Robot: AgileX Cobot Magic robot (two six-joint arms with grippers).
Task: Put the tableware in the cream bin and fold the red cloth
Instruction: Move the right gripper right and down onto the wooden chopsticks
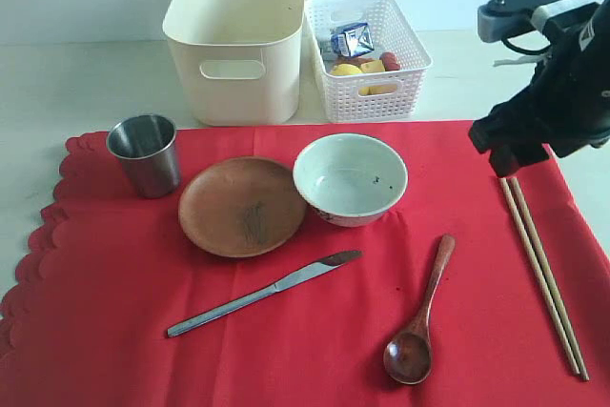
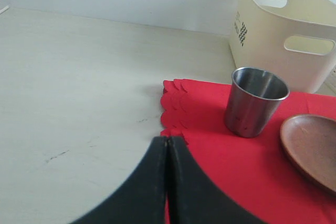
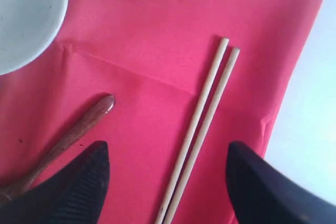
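Observation:
The red cloth [image 1: 315, 350] lies flat and carries the tableware. On it are a steel cup [image 1: 145, 154], a brown wooden plate [image 1: 241, 205], a white bowl [image 1: 350, 178], a steel knife [image 1: 262, 293], a dark wooden spoon [image 1: 419, 316] and a pair of chopsticks [image 1: 543, 274]. The cream bin [image 1: 233, 40] stands behind the cloth. My right gripper [image 3: 167, 148] is open over the far end of the chopsticks [image 3: 202, 129], one finger on each side, apart from them. My left gripper [image 2: 167, 139] is shut on nothing high above the table, well short of the cup [image 2: 255, 102].
A white lattice basket [image 1: 367, 54] with food items stands right of the cream bin. Bare pale table [image 2: 79, 87] stretches left of the cloth. The right arm [image 1: 562, 92] hangs over the cloth's right edge. The spoon handle [image 3: 79, 127] lies well away from the right fingers.

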